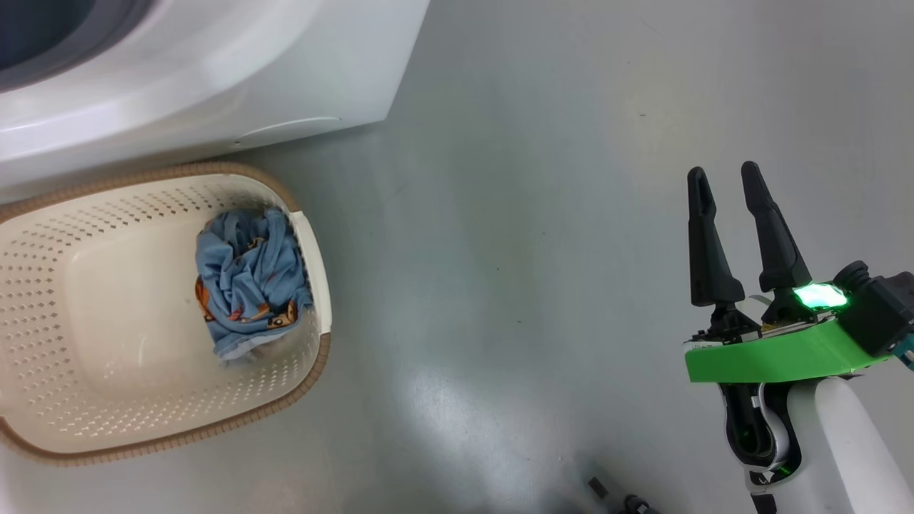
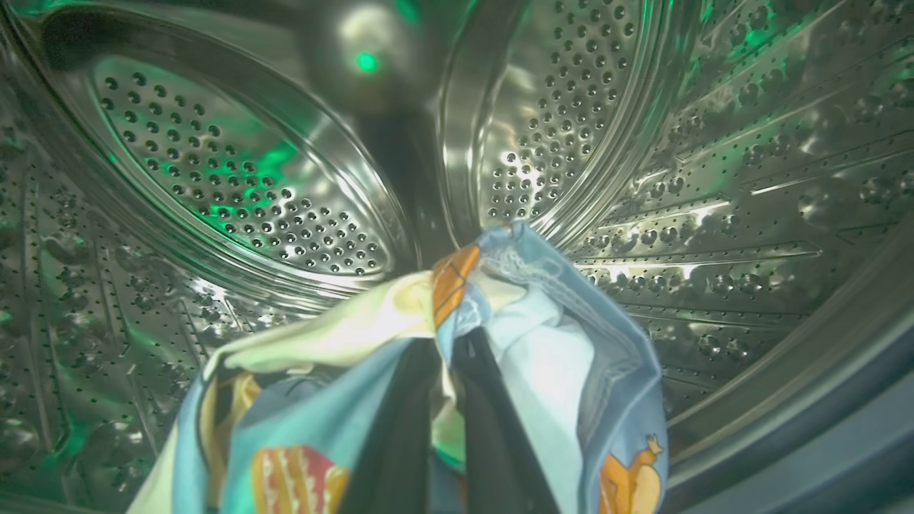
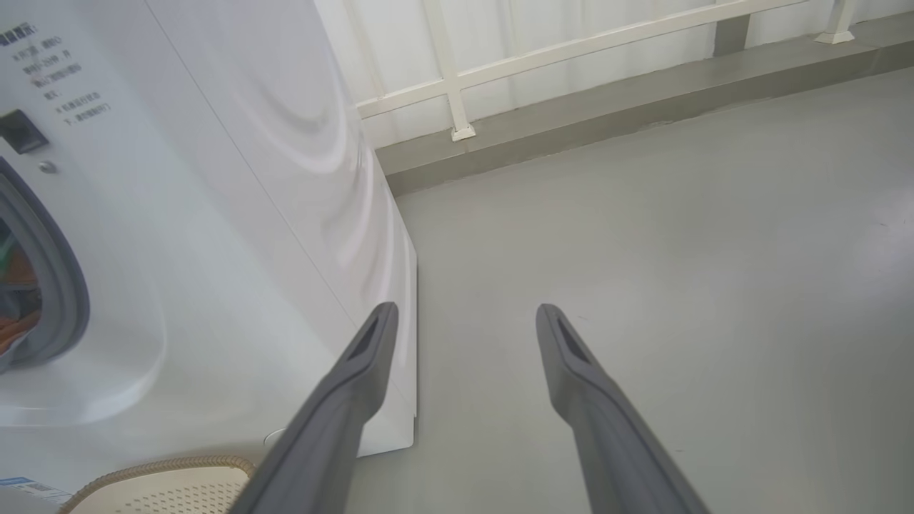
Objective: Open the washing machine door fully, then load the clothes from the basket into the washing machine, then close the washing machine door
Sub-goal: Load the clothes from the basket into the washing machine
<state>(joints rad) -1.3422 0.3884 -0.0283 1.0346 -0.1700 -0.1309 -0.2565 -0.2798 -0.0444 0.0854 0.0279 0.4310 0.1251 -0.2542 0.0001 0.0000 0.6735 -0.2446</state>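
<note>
- White front-loading washing machine (image 1: 214, 78): stands on the smooth grey floor (image 1: 543, 235). A grey rubber gasket (image 3: 68, 300) rings its round opening, and a small blue label sticker (image 3: 21, 485) sits low on its front panel.
- Perforated steel drum (image 2: 235, 193): the inside of the machine, as seen from the left wrist. Green light glints off its ribbed wall.
- Left gripper (image 2: 446, 346): reaches inside the drum. Its two long dark fingers are nearly shut with a narrow gap between them, closed on the first garment (image 2: 550, 350). This is a light blue fabric piece printed with orange-brown cartoon figures and edged with cream trim. The cloth bunches over and around the fingers.
- Small rectangular cream plastic basket (image 1: 43, 300): has perforated sides and a brown woven-look rim. It rests on the floor just beside the foot of the machine's front, below the opening.
- Second garment (image 1: 246, 278): light blue fabric with the same orange-brown print showing in its folds. It lies crumpled in a heap inside the basket, against the end wall on the robot's right.
- Right gripper (image 1: 722, 171): hangs over the floor, well apart from the basket and to the right of the machine's front corner. Its two dark fingers are spread wide, with nothing between them.
- Bright green band (image 1: 771, 360): wraps the right wrist just behind the fingers, with a lit green lamp beside it.
- White railing (image 3: 500, 64): runs along the far edge of the floor, beyond the machine's side.
</note>
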